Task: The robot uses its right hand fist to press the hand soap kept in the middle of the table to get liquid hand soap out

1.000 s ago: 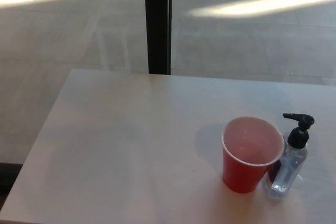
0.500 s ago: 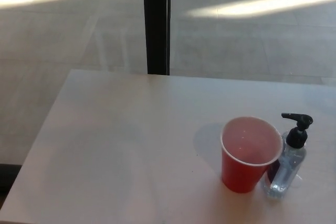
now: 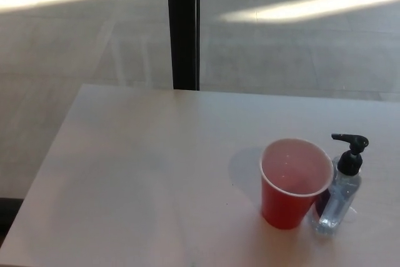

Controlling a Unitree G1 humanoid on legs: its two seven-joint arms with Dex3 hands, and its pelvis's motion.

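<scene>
Clear hand soap bottle (image 3: 338,199) with black pump, upright on white table (image 3: 137,173), near right. Red cup (image 3: 294,184) touching its left side. Neither robot hand visible; state unknown.

No legible text or labels anywhere.

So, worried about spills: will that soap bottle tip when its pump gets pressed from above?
Possibly: the clear plastic soap bottle with black pump looks slim, tall and partly empty, so probably light. The red plastic cup close beside it might brace one side.
</scene>
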